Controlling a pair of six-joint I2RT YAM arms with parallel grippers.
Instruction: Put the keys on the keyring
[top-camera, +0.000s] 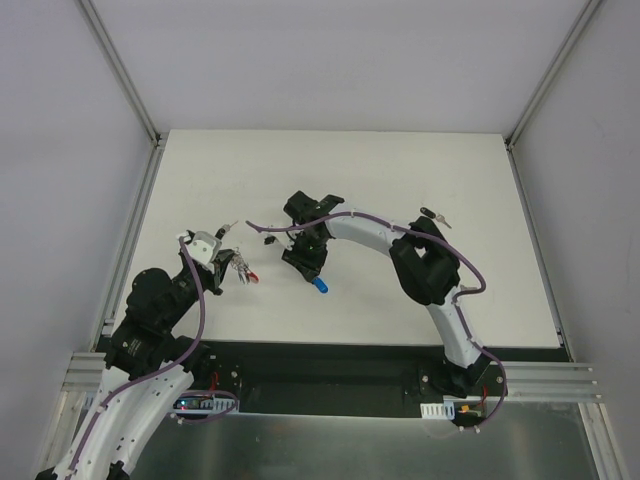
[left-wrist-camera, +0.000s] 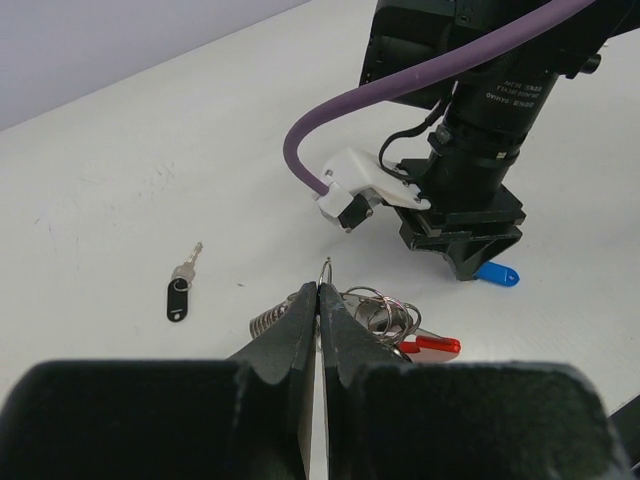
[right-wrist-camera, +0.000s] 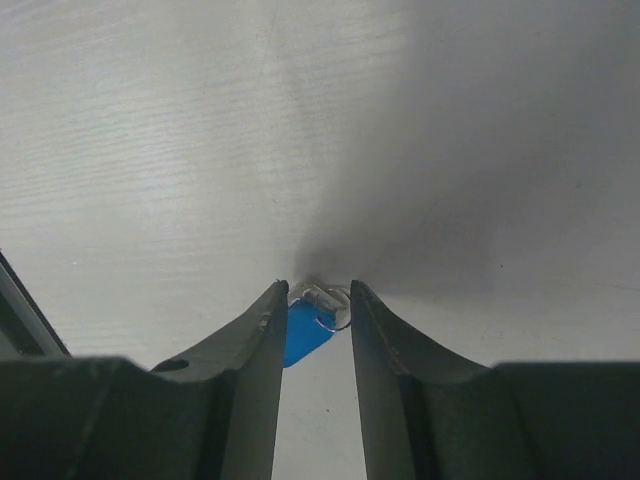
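Tally coming in: three small silver metal keys in all. One blue-headed key with a plastic head. Two with black plastic heads, the first black-headed key and the second black-headed key. One keyring, a red plastic band with looped silver metal rings, too tangled for me to count.

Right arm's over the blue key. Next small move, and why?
Probably close the right end effector on the blue key: its jaws stand apart with the key between their tips on the table. The left end effector pinches the keyring, so only the key is missing.
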